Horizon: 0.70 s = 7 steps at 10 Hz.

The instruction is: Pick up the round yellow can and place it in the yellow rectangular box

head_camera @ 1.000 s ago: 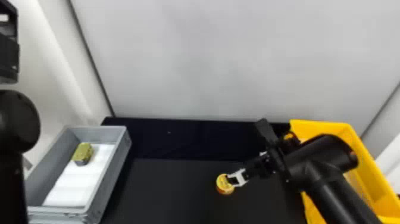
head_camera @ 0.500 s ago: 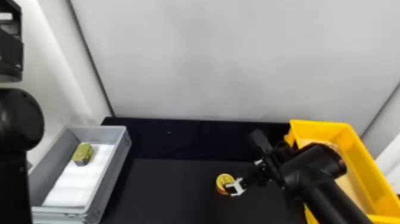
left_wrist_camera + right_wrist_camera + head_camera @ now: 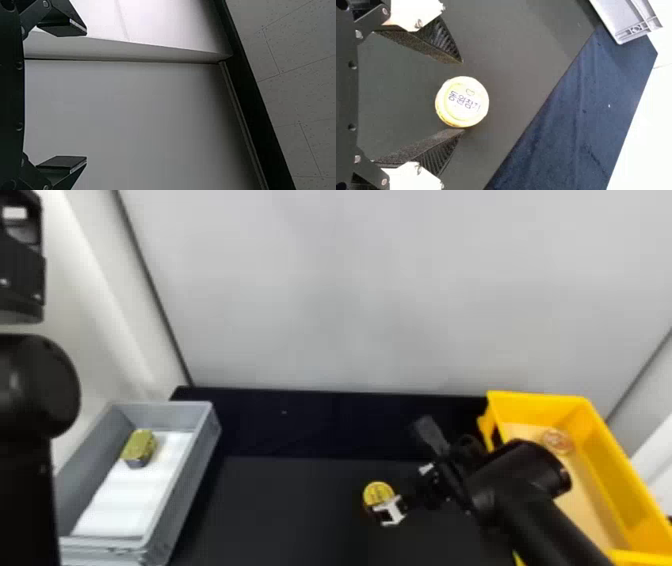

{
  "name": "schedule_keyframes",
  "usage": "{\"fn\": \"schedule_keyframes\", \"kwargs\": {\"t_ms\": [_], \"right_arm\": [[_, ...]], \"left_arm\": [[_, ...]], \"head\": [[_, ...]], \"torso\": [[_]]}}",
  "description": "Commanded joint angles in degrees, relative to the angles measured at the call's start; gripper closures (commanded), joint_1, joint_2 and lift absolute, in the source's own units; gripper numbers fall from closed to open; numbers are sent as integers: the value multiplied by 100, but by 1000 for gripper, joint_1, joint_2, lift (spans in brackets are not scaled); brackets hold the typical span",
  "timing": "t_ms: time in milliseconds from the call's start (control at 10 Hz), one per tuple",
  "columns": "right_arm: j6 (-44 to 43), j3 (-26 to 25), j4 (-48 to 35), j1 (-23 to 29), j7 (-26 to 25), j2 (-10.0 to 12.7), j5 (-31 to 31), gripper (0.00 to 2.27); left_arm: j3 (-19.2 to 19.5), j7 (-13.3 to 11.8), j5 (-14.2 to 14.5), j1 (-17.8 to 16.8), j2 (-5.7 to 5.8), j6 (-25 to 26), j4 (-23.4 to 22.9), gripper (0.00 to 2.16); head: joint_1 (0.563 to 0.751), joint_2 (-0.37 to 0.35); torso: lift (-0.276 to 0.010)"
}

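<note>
One left gripper [image 3: 86, 95]: mine, spread wide, pale wall ahead.
Grey bin [image 3: 190, 485]: boxy tin [image 3: 139, 448] inside, on white liner [image 3: 135, 490].
Black tabletop [image 3: 280, 500]: broad stretch between grey rim and can.
Round yellow can [image 3: 377, 492]: on tabletop, between my fingertips; room by one, other just beside.
Right gripper [image 3: 397, 496]: wider than can.
Yellow rectangular box [image 3: 600, 440]: right of can, well apart, my arm over its left edge.

A pale grey wall [image 3: 350, 290] stood behind a dark surface [image 3: 290, 510]
A thin dark seam [image 3: 154, 290] climbed from near the surface's far left corner
</note>
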Motion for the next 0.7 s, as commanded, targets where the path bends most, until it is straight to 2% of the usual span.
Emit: {"fn": "schedule_keyframes", "kwargs": {"t_ms": [0,600], "right_arm": [[-174,15,130,-42,-73,13,-8,246],[-482,50,543,-121,-258,110,-184,249]], "left_arm": [[-19,0,0,-13,-12,-27,18,140],[-63,0,0,-40,-39,-106,70,140]], "head": [[663,54],[663,54]], "torso": [[-3],[-3]]}}
